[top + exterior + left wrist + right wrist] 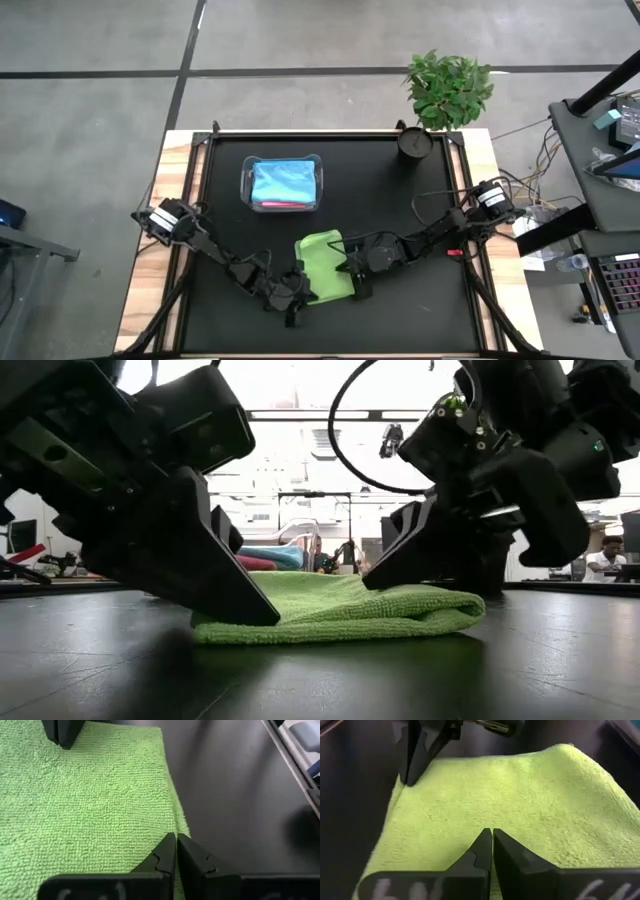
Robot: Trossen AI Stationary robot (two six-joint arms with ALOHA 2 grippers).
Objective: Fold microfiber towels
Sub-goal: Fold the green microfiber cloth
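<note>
Lime green towel (325,263), lower centre of frame, is pinched at opposite edges by clenched left gripper (298,296) and right gripper (352,272), likely for the next fold.

A robotics lab or workshop: a black-topped wooden table (480,160) stands on grey concrete floor (90,90), beside a cluttered equipment desk (600,130) with loose cables (545,150); a seated person (603,558) works behind.

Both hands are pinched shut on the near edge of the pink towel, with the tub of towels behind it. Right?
Not quite: the towel is lime green, not pink, as the high view shows. The left hand and right hand are pinched shut at its edge, with the tub behind.
</note>
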